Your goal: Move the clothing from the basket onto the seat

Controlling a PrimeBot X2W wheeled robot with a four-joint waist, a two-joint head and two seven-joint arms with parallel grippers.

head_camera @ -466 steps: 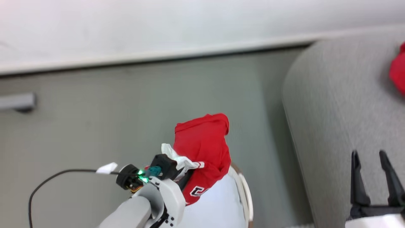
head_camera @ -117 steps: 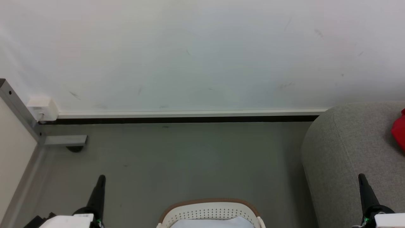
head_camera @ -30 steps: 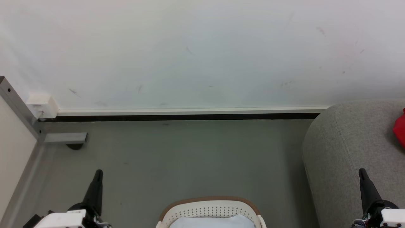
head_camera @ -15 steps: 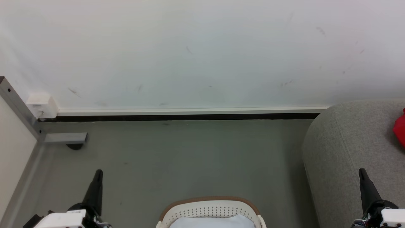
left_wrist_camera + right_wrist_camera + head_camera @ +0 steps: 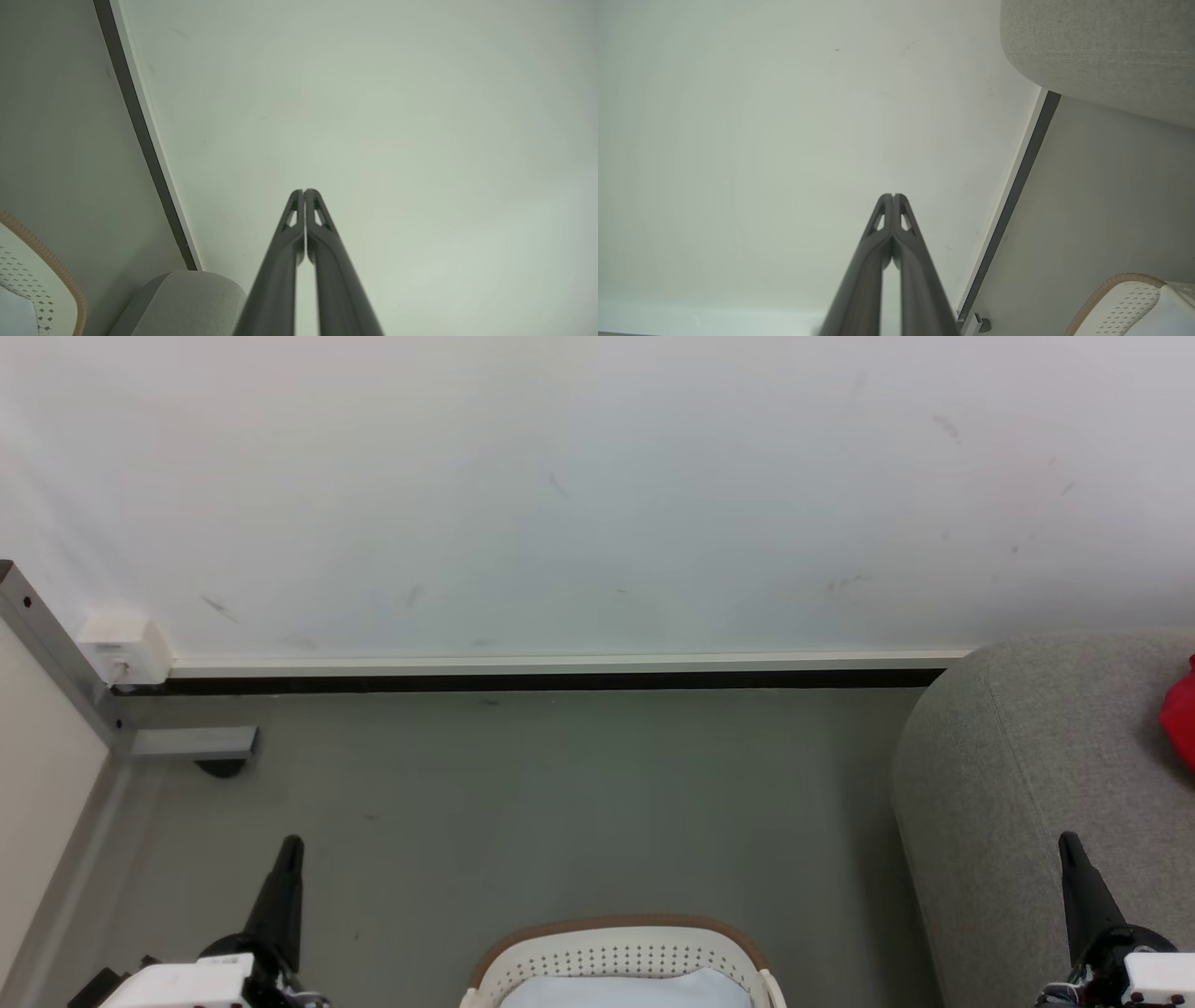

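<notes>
The basket [image 5: 616, 958] is cream-white, dotted with small holes, under a brown rim. The seat [image 5: 1018, 775] is plain light grey and the clothing [image 5: 1180, 719] is red. The floor [image 5: 560, 803] is grey-green. The wall [image 5: 560, 476] is white with faint dark scuffs. The left claw [image 5: 291, 847] and right claw [image 5: 1070, 845] are black.

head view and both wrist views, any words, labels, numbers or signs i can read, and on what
None: no readable text in any of the three views.
The clothing on the seat shows as a plain red edge, with no lettering in frame.
The basket and the small white box bear no print that can be made out.
</notes>
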